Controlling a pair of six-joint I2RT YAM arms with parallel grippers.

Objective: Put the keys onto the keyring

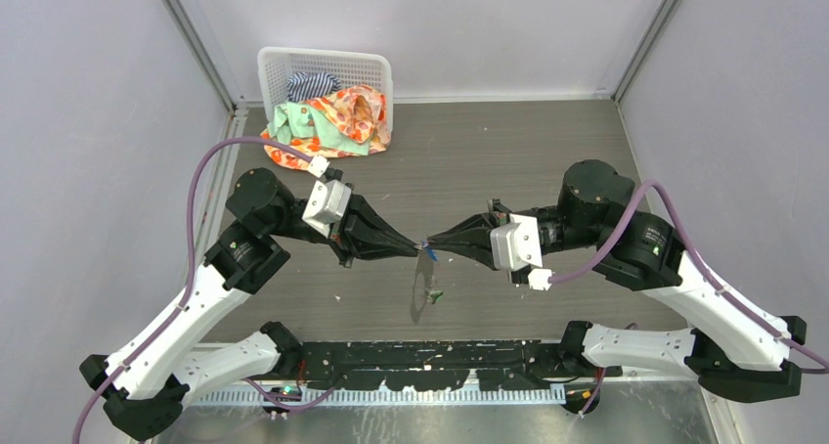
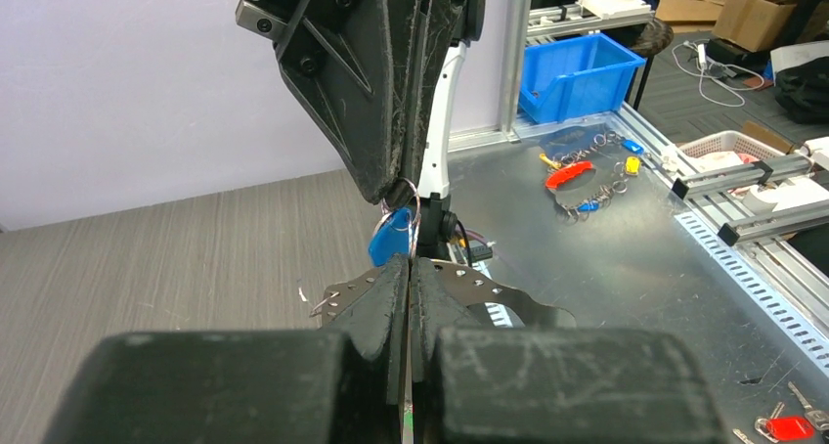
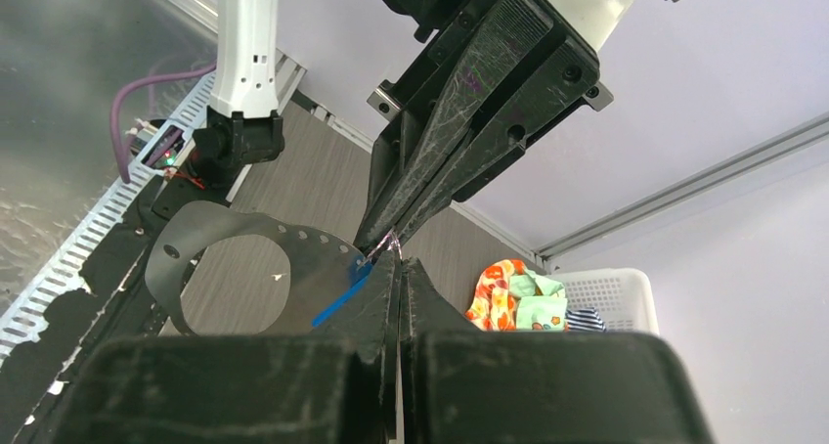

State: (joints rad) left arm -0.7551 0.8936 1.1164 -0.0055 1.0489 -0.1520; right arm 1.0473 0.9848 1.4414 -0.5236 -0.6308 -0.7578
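Grey wood-grain table (image 1: 508,160), top view: both arms meet mid-frame, tip to tip. Left gripper (image 1: 411,247) clenched on upper edge of keyring (image 3: 210,227), a grey loop with row of holes hanging below tips. Right gripper (image 1: 437,241) clenched too; pinching key or ring, cannot tell. Blue key (image 2: 389,239) at meeting point, touching thin wire; threaded or not, unclear. Green key (image 1: 436,295) lower, centre frame, hanging on loop, apart from tips. Judgement: blue key mid-threading, green key already on keyring. Clothes basket (image 1: 323,58) upper left, well apart.
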